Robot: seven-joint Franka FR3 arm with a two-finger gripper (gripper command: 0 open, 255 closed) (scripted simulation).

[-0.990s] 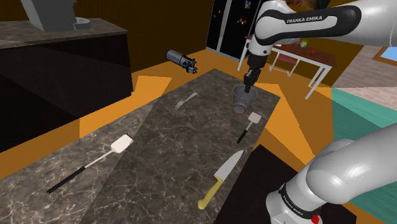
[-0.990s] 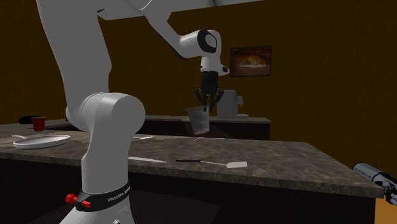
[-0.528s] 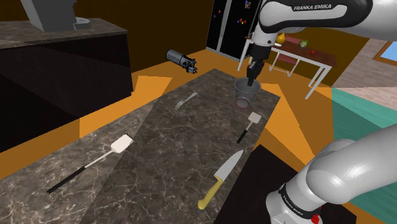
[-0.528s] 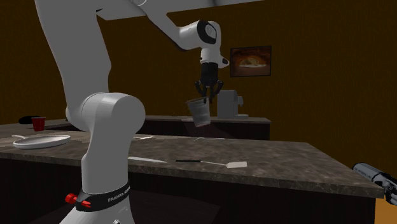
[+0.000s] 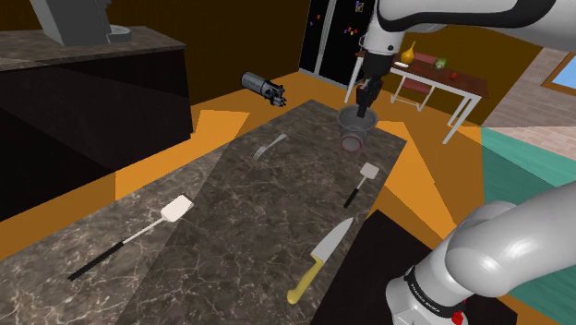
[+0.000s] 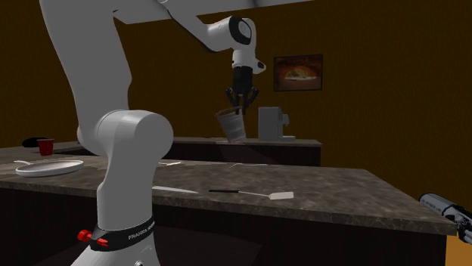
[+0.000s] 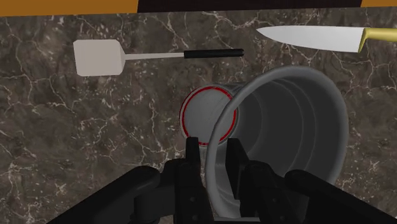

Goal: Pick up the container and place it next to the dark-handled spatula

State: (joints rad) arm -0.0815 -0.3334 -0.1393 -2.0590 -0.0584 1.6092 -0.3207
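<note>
Container (image 5: pixel 356 129) hangs clear of the bench (image 5: pixel 231 212) in my shoulder view. It is grey and pinched at its rim by the tool (image 5: pixel 366 102). It sits above and beyond the spatula (image 5: pixel 362 185), towards the bench's far end. The knife (image 5: pixel 320 260) lies on the near side of the spatula.

On the second exterior view I see the tool (image 6: pixel 239 104) pointing down with the container (image 6: pixel 231 125) tilted under it. It is well above the spatula (image 6: pixel 253 194), which lies flat on the bench (image 6: pixel 340 193).

On the wrist view I see the fingers (image 7: pixel 193 159) nearly closed, one outside and one inside the wall of the container (image 7: pixel 286 127), clamping the rim between them. I look into its open mouth and, past the rim, see its red-ringed base. Beyond it the spatula (image 7: pixel 127 56) lies on the bench, its blade pale and its grip black. The knife (image 7: pixel 312 36) lies just past the spatula's handle end.
</note>
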